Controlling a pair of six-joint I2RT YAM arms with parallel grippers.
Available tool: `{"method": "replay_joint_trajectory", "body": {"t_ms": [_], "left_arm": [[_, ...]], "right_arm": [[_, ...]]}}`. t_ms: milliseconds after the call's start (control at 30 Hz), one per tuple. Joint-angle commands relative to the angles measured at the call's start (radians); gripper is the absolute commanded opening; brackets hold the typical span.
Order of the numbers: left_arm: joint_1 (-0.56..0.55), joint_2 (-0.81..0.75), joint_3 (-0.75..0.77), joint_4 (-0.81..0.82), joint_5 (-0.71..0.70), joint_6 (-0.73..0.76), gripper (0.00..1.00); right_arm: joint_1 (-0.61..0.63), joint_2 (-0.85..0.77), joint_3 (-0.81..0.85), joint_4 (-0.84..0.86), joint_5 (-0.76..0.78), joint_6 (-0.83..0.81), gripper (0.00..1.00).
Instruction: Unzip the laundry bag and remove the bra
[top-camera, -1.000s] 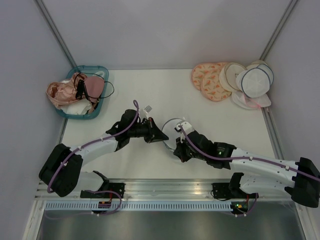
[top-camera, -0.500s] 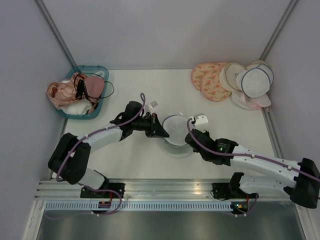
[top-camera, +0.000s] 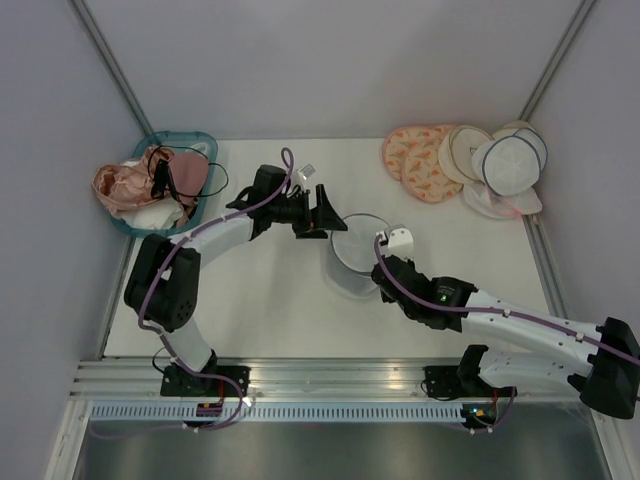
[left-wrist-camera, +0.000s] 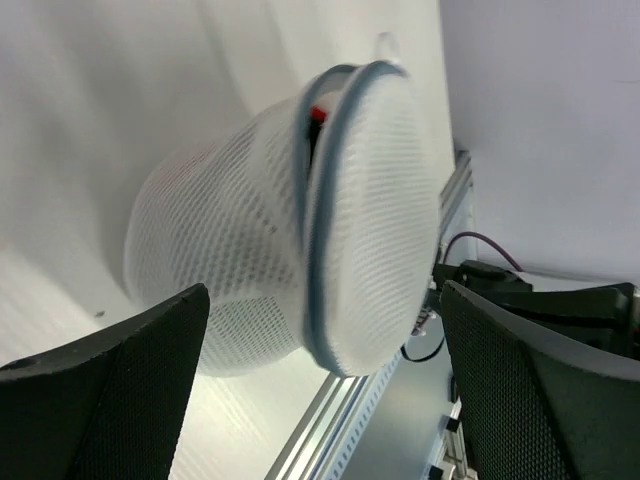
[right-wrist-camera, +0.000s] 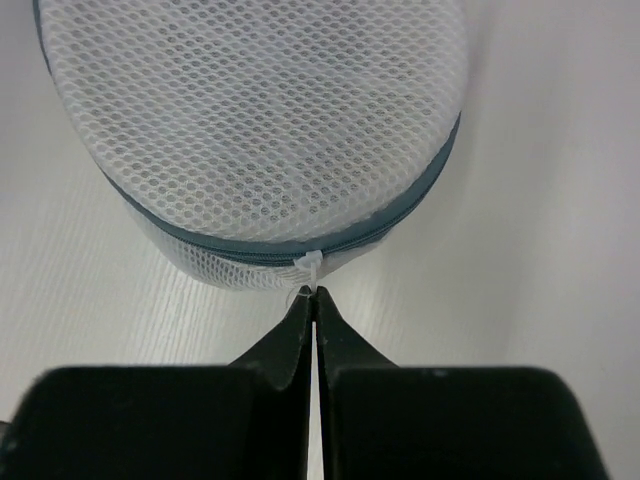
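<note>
One laundry bag (top-camera: 352, 262) is mid-table (top-camera: 270, 310), between my two arms. One teal basket (top-camera: 196, 138) of pink and dark garments (top-camera: 130, 185) stands at the back left. A pile of round bags sits at the back right: what look like two peach patterned bags (top-camera: 415, 160), cream bags (top-camera: 463, 150) I cannot count where they overlap, and one white mesh bag with a dark rim (top-camera: 510, 162) on top. Half a second ago the left gripper (top-camera: 330, 210) was clenched against the laundry bag's left edge. Now it stands back from that edge, jaws spread wide and holding nothing, with the bag framed between its fingers in the wrist view. The bag and the right arm sit about where they were. The right gripper (right-wrist-camera: 313, 300) is clenched, its tips pinching the end of the white zipper pull (right-wrist-camera: 310, 267) at the near rim. The bag is a white mesh cylinder standing upright, with blue-grey zipper trim ringing the round lid. From the right wrist the zipper reads closed. From the left wrist a short gap at the top shows something red and dark inside.
</note>
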Motion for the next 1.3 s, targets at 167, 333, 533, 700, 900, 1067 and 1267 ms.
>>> {"method": "replay_joint_trajectory", "body": {"t_ms": [167, 333, 533, 700, 900, 1067, 1267], "left_arm": [[-0.023, -0.349, -0.372, 0.114, -0.163, -0.161, 1.0], [-0.069, -0.491, -0.518, 0.217, -0.129, -0.313, 1.0], [-0.113, -0.491, -0.592, 0.343, -0.136, -0.41, 1.0], [-0.147, -0.393, -0.588, 0.484, -0.111, -0.442, 0.78], [-0.149, -0.283, -0.566, 0.566, -0.073, -0.473, 0.02], [-0.143, -0.311, -0.541, 0.482, -0.099, -0.427, 0.02], [-0.097, -0.374, -0.53, 0.38, -0.12, -0.378, 0.02]], "right_arm": [[-0.006, -0.03, -0.07, 0.281, -0.518, -0.079, 0.01], [-0.006, 0.016, -0.089, 0.44, -0.725, -0.065, 0.0], [-0.007, 0.045, -0.086, 0.495, -0.757, -0.053, 0.0], [-0.006, 0.039, -0.089, 0.486, -0.75, -0.056, 0.0], [-0.006, 0.012, -0.09, 0.437, -0.725, -0.062, 0.0], [-0.006, -0.008, -0.072, 0.314, -0.649, -0.068, 0.01], [-0.001, -0.03, -0.035, 0.043, -0.387, -0.001, 0.0]]}}
